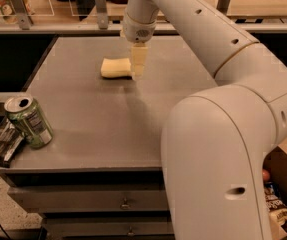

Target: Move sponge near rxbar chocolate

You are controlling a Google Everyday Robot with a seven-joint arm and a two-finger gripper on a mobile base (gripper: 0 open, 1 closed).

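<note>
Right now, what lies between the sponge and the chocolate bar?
In the camera view, only the green can, beside the bar; the gripper hangs at the sponge.

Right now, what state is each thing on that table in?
Sponge: lying flat, far side of table, not lifted.
Gripper: pointing down at the sponge's right end.
Can: opened, upright, front left corner.
Rxbar: wrapped, flat beside the can, far from the sponge.
Drawer: shut.
</note>
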